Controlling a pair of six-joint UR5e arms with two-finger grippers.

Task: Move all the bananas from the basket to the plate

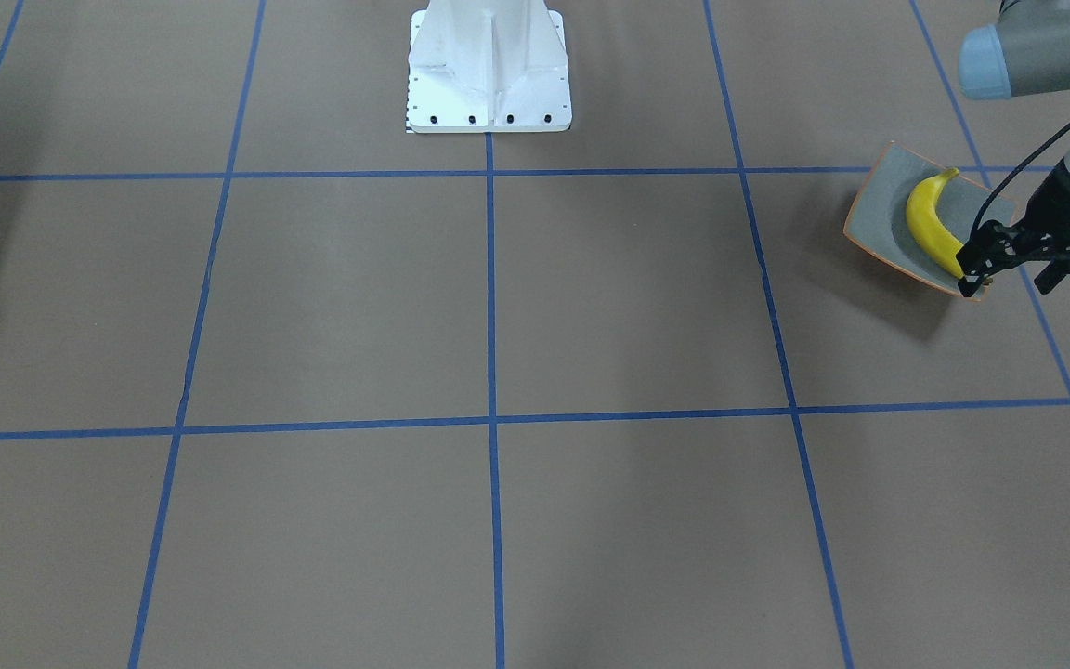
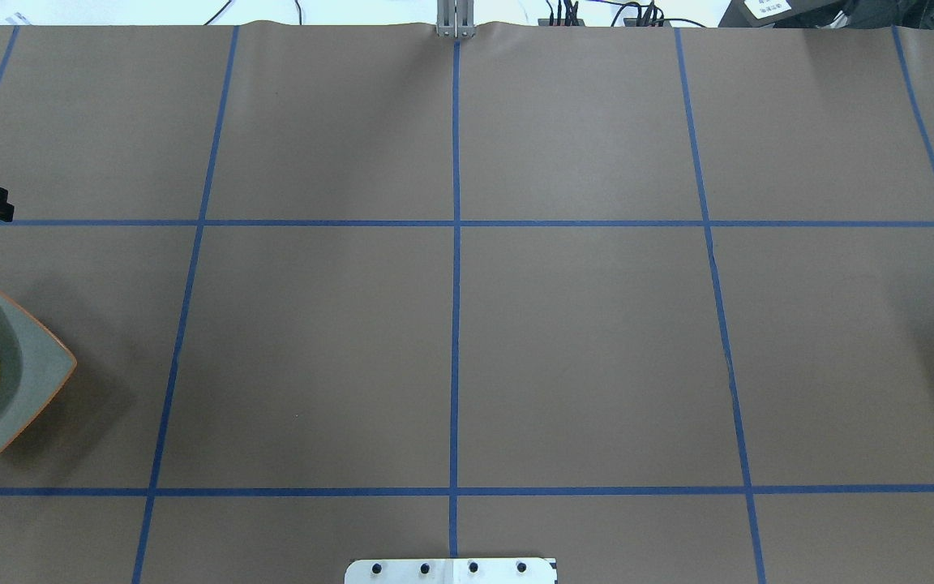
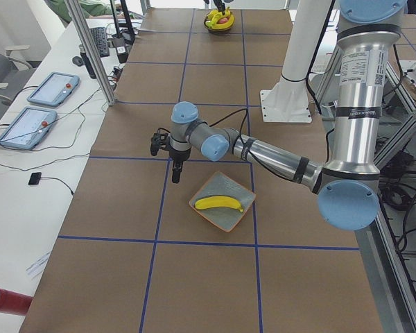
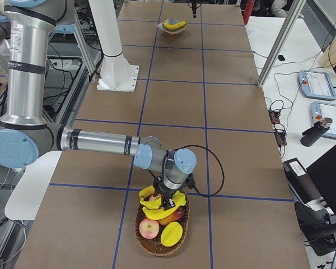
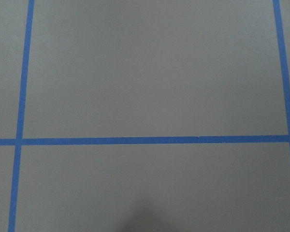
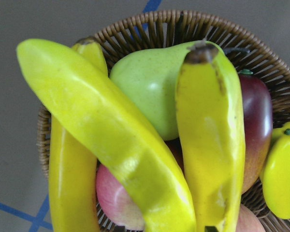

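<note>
Yellow banana [image 1: 932, 228] on plate [image 1: 877, 209], frame right in front view; left end effector [image 1: 976, 274] near, open. Right-side view shows right end effector [image 4: 166, 197], lower centre, over basket [image 4: 139, 235] with two bananas [image 4: 157, 214]; part open.

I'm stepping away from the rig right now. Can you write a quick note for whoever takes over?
The left claw hangs beside the plate; it is open.
The right claw is low over the basket; it is part open.
Done: one banana lies on the plate.
Left: at least two bananas in the basket, among other fruit.
</note>
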